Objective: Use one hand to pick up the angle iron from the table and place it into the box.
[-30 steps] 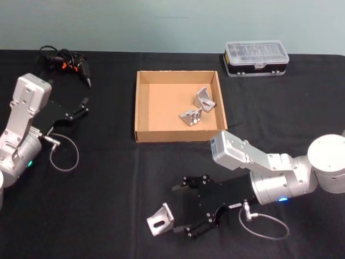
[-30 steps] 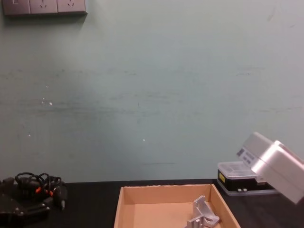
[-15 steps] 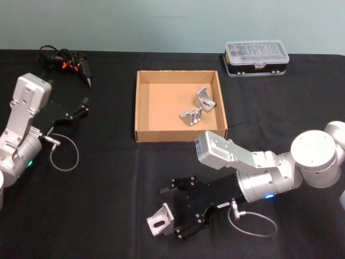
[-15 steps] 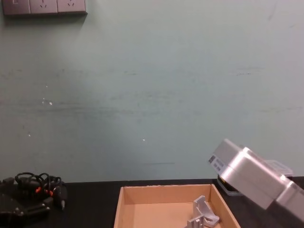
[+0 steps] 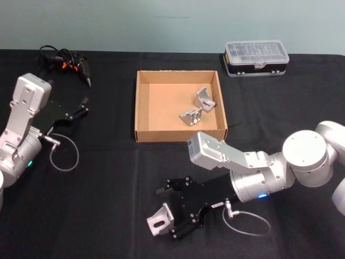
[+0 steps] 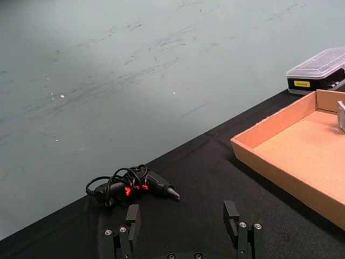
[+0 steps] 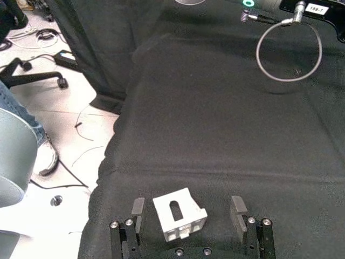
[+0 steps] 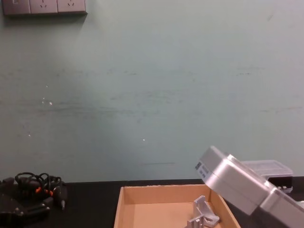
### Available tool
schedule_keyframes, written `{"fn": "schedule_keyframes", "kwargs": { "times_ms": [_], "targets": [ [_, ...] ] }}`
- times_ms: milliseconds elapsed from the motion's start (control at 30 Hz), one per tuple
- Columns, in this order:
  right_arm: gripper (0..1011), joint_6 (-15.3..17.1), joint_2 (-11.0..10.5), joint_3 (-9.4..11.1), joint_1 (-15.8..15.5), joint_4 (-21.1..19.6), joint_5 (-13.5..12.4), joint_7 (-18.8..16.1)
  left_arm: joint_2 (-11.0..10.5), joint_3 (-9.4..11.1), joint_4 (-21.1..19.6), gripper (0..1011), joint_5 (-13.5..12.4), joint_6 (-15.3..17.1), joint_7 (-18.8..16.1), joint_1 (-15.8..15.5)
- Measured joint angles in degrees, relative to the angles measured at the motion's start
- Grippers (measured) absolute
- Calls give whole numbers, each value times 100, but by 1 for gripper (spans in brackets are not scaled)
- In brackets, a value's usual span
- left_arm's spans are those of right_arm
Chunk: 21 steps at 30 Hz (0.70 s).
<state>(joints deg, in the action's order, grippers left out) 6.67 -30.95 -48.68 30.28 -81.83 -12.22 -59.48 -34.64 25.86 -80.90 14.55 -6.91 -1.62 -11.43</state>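
Observation:
A silver angle iron (image 5: 159, 220) with a slot lies on the black table (image 5: 102, 199) near the front edge. My right gripper (image 5: 167, 215) is open, its fingers on either side of the angle iron (image 7: 179, 214), which sits between them apart from both. The tan cardboard box (image 5: 141, 113) stands at the table's middle back and holds two more angle irons (image 5: 197, 106). The box (image 8: 119, 205) also shows in the chest view. My left gripper (image 5: 81, 105) is open and parked at the left of the table.
A clear-lidded black organiser case (image 5: 256, 58) stands at the back right. A black tool with a tangled cable (image 5: 66, 63) lies at the back left. A cable loop (image 5: 63, 154) hangs by the left arm. The table's edge and the floor (image 7: 59, 135) lie just beyond the angle iron.
My right arm has moved left along the table's front, bringing its open fingers around the angle iron. The left arm has not moved.

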Motion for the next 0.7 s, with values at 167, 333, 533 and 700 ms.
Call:
{"fn": "schedule_keyframes", "kwargs": {
  "times_ms": [167,333,533,700],
  "targets": [
    [1000,-7,16,-76,49,27,-28,28,0,0,0,1011,0,0,0,0],
    [1000,-17,7,-168,106,40,-36,46,0,0,0,1012,0,0,0,0],
    [967,-15,-18,-250,150,32,-53,121,0,0,0,1011,0,0,0,0],
    [837,-1,-35,-310,171,33,-99,189,0,0,0,1011,0,0,0,0]
  ]
}}
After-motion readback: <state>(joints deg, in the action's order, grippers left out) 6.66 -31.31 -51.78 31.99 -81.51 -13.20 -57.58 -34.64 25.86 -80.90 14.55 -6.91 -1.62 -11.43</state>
